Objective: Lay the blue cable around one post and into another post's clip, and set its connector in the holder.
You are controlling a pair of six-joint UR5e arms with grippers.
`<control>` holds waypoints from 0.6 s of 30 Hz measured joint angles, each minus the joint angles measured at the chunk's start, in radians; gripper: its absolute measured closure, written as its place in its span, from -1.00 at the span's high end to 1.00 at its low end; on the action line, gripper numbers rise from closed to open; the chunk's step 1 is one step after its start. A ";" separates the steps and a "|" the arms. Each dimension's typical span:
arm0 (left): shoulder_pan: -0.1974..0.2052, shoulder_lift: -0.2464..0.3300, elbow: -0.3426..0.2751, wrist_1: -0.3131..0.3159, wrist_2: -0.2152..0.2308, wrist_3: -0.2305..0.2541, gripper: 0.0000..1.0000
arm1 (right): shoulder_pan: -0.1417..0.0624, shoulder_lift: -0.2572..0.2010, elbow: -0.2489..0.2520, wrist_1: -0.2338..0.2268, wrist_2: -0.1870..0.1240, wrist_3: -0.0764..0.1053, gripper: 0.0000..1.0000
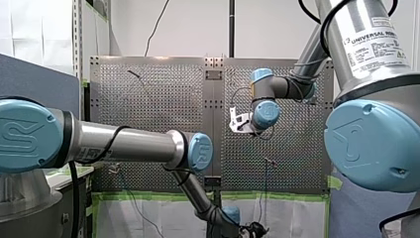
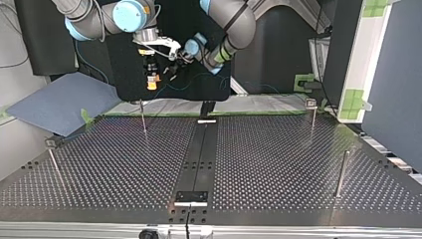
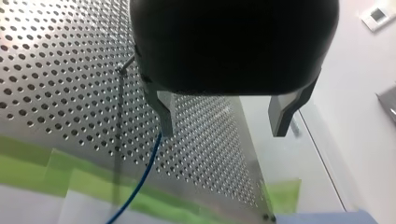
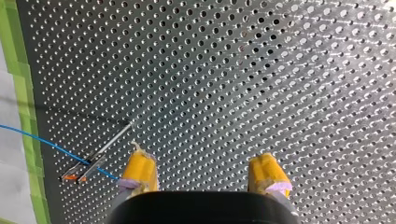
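Left wrist view: my left arm's black gripper with metal fingers [image 3: 224, 116] has its fingers spread wide, with nothing between them. A thin blue cable [image 3: 140, 179] runs from just beside one fingertip, along the silver perforated table [image 3: 46, 70] and over a green tape strip [image 3: 70, 175]. I cannot tell whether the cable touches that finger.

Right wrist view: my right arm's gripper with yellow pads [image 4: 203, 173] is likewise spread, its gap empty above the table. The cable comes in over the taped edge, crosses a slender metal post [image 4: 109, 143] near its orange-marked tip, and ends just beside one pad.

Top view: both grippers hang close together in the upper left-centre of the frame, beyond the table's far edge. The cable shows faintly below them. Upright metal posts [image 2: 342, 174] stand well apart on the table.
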 joint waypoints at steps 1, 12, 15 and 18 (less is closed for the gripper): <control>-0.001 0.000 0.006 -0.002 -0.004 -0.004 1.00 | 0.000 0.000 0.000 0.000 0.000 0.000 1.00; 0.008 0.000 0.007 -0.010 -0.039 -0.013 1.00 | 0.000 0.000 0.000 0.003 0.000 -0.002 1.00; 0.008 0.000 0.007 -0.006 -0.065 -0.017 1.00 | 0.000 0.000 0.000 0.010 0.001 -0.005 1.00; 0.008 0.001 0.008 0.011 -0.078 -0.034 1.00 | 0.000 0.000 0.000 0.015 0.001 -0.009 1.00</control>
